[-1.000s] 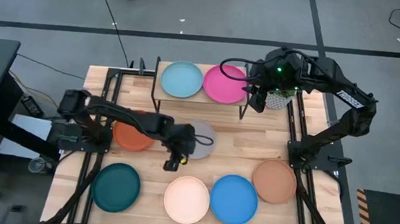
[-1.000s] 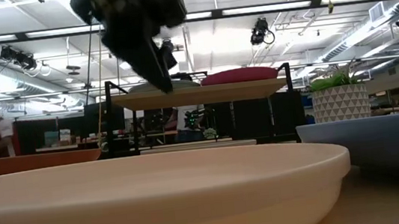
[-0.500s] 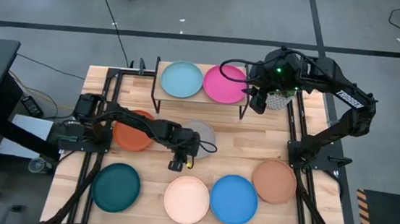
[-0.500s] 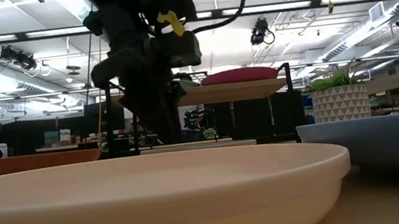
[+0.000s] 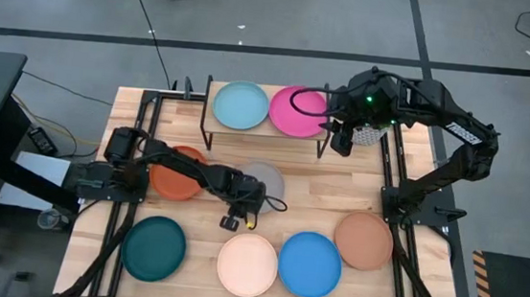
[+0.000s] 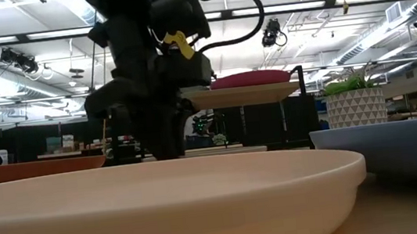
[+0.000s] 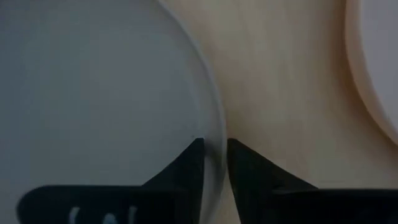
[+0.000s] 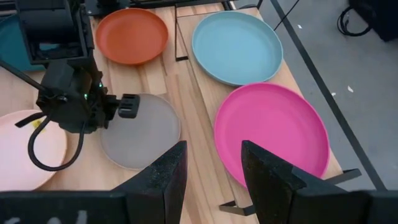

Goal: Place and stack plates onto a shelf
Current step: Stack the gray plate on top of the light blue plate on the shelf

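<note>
The light blue plate [image 5: 241, 105] and the magenta plate [image 5: 299, 111] lie side by side on the shelf [image 5: 266, 131] at the table's far edge. The grey plate [image 5: 266, 179] lies flat mid-table, the orange plate [image 5: 172, 181] to its left. Dark teal [image 5: 153, 247], cream [image 5: 247, 264], bright blue [image 5: 310, 264] and tan-brown [image 5: 364, 240] plates lie along the near edge. My left gripper [image 5: 243, 207] is down at the grey plate's near-left rim, shut on it. My right gripper [image 8: 214, 155] hovers open above the shelf's right end, beside the magenta plate [image 8: 270, 134]. My left gripper pinches the grey plate's rim [image 7: 216, 134] at its near-left side, one finger [image 7: 194, 155] inside the plate and the other [image 7: 239, 158] outside it. The fingers come from above, pointing down. The plate lies flat on the table.
A potted plant [image 5: 370, 134] in a white patterned pot stands just right of the shelf, under my right arm. Black arm-mount frames run along the table's left and right sides. Bare wood lies between the grey plate and the near row of plates.
My left gripper has come down from above the table, drifting slightly right, until its fingers stand at the grey plate's near rim. The plates have stayed where they were.
</note>
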Tool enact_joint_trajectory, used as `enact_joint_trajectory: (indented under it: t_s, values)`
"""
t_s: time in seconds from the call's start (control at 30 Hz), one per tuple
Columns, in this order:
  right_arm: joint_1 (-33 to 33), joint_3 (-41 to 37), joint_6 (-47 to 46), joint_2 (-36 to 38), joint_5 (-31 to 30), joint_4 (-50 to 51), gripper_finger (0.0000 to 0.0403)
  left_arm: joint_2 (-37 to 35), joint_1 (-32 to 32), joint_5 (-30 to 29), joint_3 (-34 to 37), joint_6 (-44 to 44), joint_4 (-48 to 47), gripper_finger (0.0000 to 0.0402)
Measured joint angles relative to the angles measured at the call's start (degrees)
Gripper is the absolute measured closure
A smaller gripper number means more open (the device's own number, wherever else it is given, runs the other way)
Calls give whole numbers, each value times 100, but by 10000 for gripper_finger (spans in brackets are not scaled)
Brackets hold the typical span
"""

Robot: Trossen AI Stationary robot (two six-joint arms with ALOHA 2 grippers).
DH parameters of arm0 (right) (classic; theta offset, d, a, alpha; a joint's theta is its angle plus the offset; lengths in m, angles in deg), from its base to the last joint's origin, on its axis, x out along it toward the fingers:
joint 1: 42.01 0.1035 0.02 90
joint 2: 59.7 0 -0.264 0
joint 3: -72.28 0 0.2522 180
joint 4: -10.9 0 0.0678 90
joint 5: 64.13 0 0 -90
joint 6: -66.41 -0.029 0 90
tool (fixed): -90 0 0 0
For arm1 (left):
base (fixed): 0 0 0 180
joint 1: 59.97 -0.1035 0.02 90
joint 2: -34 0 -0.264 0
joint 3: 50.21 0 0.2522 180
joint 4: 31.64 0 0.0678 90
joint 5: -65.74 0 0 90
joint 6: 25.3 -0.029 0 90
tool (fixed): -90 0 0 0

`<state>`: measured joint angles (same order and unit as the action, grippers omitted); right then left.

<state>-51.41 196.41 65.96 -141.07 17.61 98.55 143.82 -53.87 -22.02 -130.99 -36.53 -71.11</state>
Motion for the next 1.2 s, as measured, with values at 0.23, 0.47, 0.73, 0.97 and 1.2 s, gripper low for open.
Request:
enact_joint_trajectory:
  t_s: [0.23, 0.47, 0.73, 0.97, 1.2]
  values:
    - [45, 0, -1, -1, -119, 0, 245, -7, 52, 243, -115, 25, -199, 386]
    - [45, 0, 7, 9, -502, -4, 245, -679, 51, 924, -829, 159, -1338, 386]
    - [24, 0, 0, 12, -1190, -7, 245, -1848, -126, 1237, -1659, 312, -2168, 386]
    - [-137, 0, -111, 45, -1480, -135, 245, -2426, -563, 619, -2443, -35, -2533, 386]
    - [-159, 0, -348, 42, -1474, -368, 245, -2465, -1551, 240, -2833, -783, -3183, 386]
